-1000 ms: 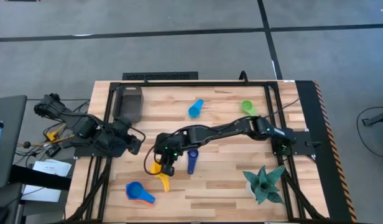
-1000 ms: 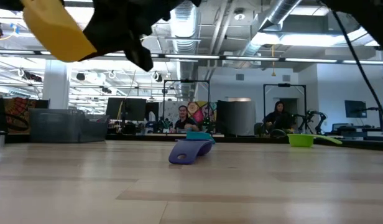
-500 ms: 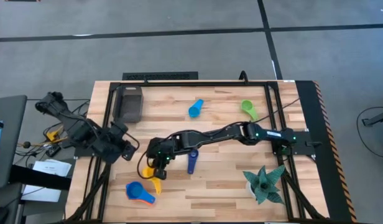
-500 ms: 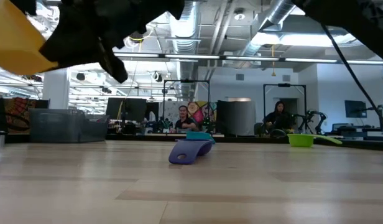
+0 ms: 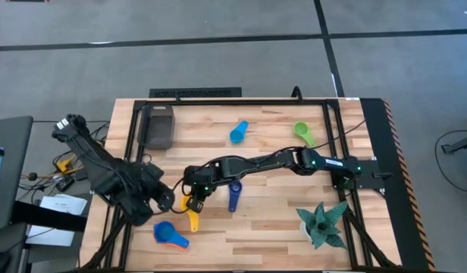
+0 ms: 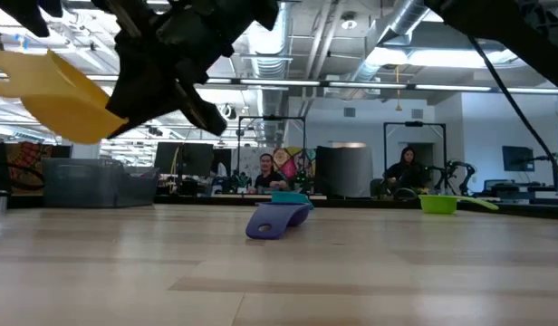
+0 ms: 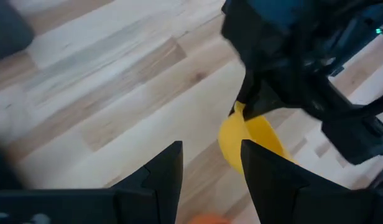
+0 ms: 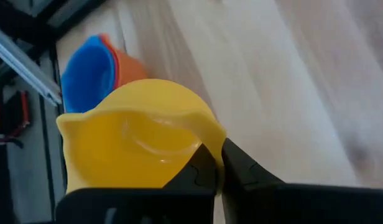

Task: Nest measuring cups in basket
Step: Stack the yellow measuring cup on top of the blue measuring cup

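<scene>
Right arm stretched long across the surface from its base on the right, wrist bent down left of centre; right gripper (image 5: 192, 202) held above the surface, fingers (image 8: 232, 163) pinched together on the rim of the yellow cup (image 8: 132, 143). Left arm reaches in from the left edge, left gripper (image 5: 164, 199) close beside the right one, fingers (image 7: 163, 169) parted with nothing between them.

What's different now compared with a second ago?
The right gripper, still shut on the yellow cup, swung toward the table's left side, then edged back. The left gripper, open, has come in close beside it. The blue and orange cups, dark blue cup, light blue cup, green cup and basket stayed put.
</scene>
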